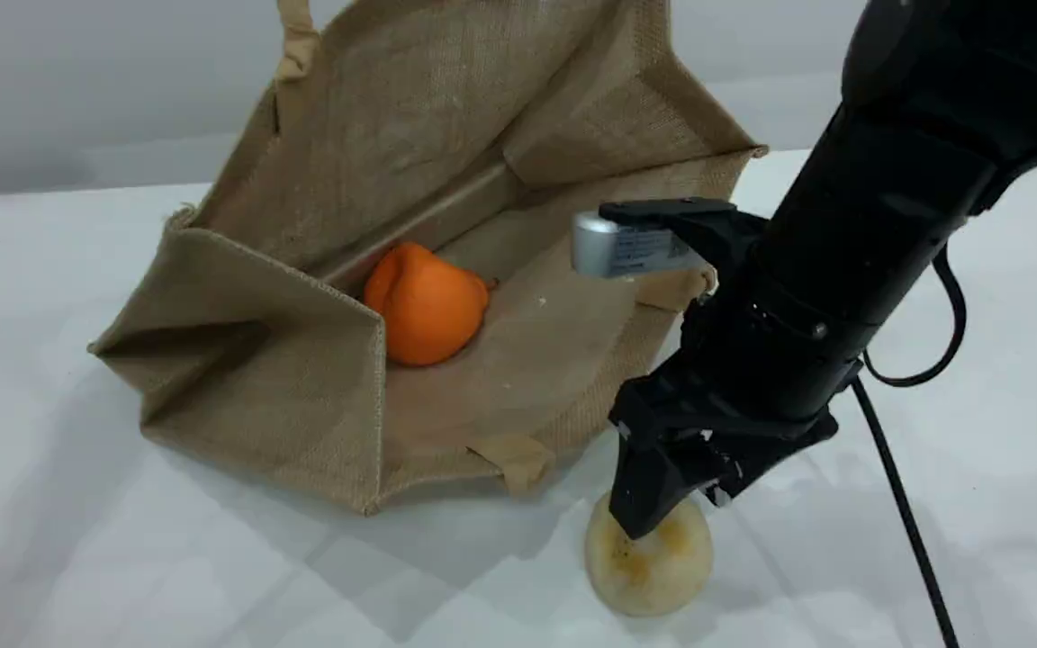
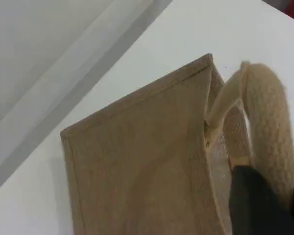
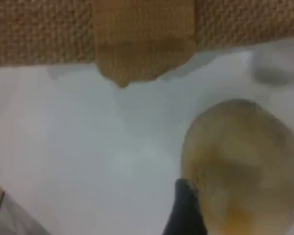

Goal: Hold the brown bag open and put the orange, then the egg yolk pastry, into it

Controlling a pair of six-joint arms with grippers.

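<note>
Nearest the camera: the egg yolk pastry (image 1: 649, 565), a pale round bun with yellowish patches, resting on the white worktop (image 1: 122, 558) just in front of the brown bag (image 1: 302, 396) and not yet inside it. Right end effector (image 1: 662, 513): black, lowered directly over the pastry, one fingertip at the bun's near-left edge in the right wrist view (image 3: 186, 210); its fingers appear spread to either side of the bun, though whether they have contact cannot be told, and the pastry sits flat on the worktop, so it is judged not yet gripped. Brown bag: woven jute tote lying partly on its side, mouth turned toward the camera, one panel flat on the worktop as a floor, the rear panel raised; this posture keeps the opening wide for loading from the front. Orange (image 1: 427, 304): already inside the bag, lying on the lower panel near the fold against the back wall, so the first half of the task is judged done. Bag handle (image 2: 264, 122): beige rope-like loop at the upper edge, drawn upward out of the scene view; the left wrist view shows it running down to the left end effector (image 2: 257, 196), whose fingers are closed on it, evidently to hold the rear panel up and the mouth open. Second handle tab (image 1: 518, 459): lies slack at the bag's front hem, just beside the pastry.
</note>
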